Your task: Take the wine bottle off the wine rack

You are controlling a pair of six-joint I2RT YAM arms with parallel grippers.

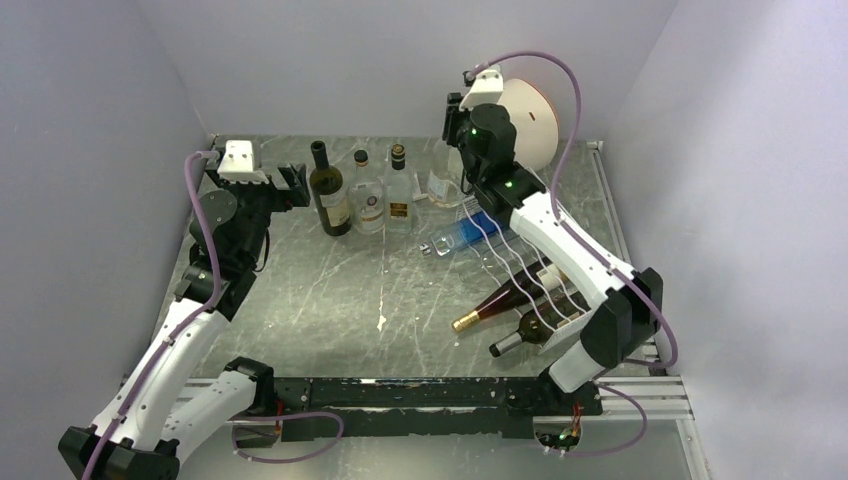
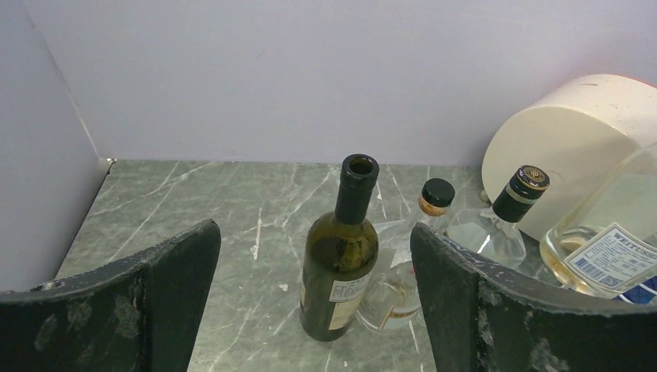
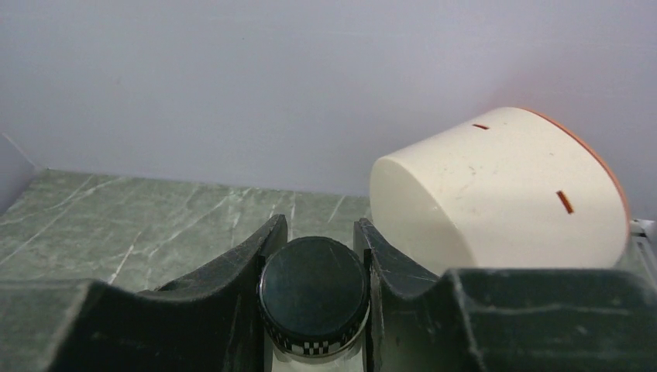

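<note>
Right claw [image 3: 319, 232] clamped on round black cap [image 3: 314, 291], pads [image 3: 232, 271] scuffed

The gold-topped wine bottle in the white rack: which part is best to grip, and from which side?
Probably the neck, behind the gold top. The wine bottle lies on its side in the wine rack, neck sticking out past the wires toward the table's middle, so come from that open side; wires cross its body.
</note>
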